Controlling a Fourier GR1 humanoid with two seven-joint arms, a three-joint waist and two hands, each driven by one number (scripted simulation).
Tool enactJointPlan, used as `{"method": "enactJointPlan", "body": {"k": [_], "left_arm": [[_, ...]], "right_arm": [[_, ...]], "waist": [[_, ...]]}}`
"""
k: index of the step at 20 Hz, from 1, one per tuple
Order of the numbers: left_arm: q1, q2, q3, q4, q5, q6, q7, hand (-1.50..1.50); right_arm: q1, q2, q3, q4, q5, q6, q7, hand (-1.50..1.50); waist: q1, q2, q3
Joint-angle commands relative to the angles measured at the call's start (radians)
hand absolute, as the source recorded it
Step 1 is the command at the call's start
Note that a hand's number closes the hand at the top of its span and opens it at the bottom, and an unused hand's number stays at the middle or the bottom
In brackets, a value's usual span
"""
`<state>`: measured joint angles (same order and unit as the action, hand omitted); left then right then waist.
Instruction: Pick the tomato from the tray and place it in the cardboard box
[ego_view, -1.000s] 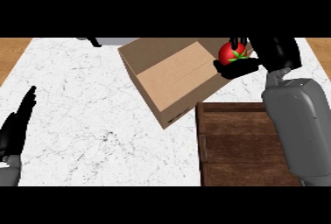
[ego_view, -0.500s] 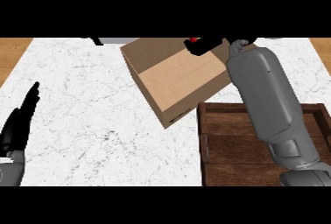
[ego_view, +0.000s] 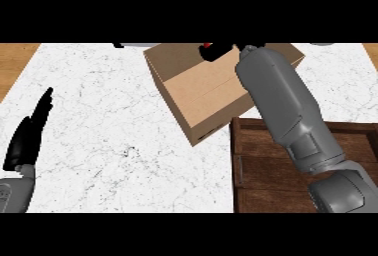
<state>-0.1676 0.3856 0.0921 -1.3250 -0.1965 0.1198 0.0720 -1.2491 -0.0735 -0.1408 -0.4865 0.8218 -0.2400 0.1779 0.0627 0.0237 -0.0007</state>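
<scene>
The open cardboard box (ego_view: 198, 95) lies on the white marble counter, at the top middle of the head view. My right forearm (ego_view: 284, 105) stretches across the box's right side. At the far edge of the box my right hand (ego_view: 221, 52) shows only as a few black fingers. They curl round the tomato (ego_view: 208, 45), of which just a red sliver shows at the view's top. The dark wooden tray (ego_view: 255, 175) sits at the lower right, partly hidden by my right arm. My left hand (ego_view: 29, 134) rests open at the left edge, fingers straight.
Bare wooden surface (ego_view: 15, 60) shows beyond the counter's left edge. White marble counter (ego_view: 111, 150) spreads between my left hand and the box. A small dark object (ego_view: 118, 45) peeks in at the top edge.
My right arm has swung left and farther out, carrying the tomato from the box's right edge to over its far part. The left hand has shifted slightly.
</scene>
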Motion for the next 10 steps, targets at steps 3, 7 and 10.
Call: {"method": "enactJointPlan", "body": {"k": [3, 7, 10], "left_arm": [[0.025, 0.018, 0.005, -0.037, 0.017, -0.036, -0.005, 0.0], [-0.034, -0.031, -0.029, -0.02, -0.037, 0.027, 0.047, 0.0], [0.013, -0.024, -0.01, -0.002, -0.009, 0.0, -0.041, 0.0]], "right_arm": [[-0.032, 0.02, -0.092, 0.169, -0.05, -0.076, 0.029, -1.5], [-0.063, 0.034, -0.118, 0.226, -0.071, -0.08, 0.0, -1.5], [-0.067, 0.017, -0.14, 0.237, -0.088, -0.095, -0.069, -1.5]], "waist": [[0.031, 0.007, 0.001], [0.021, 0.011, 0.002], [0.025, 0.011, 0.001]]}}
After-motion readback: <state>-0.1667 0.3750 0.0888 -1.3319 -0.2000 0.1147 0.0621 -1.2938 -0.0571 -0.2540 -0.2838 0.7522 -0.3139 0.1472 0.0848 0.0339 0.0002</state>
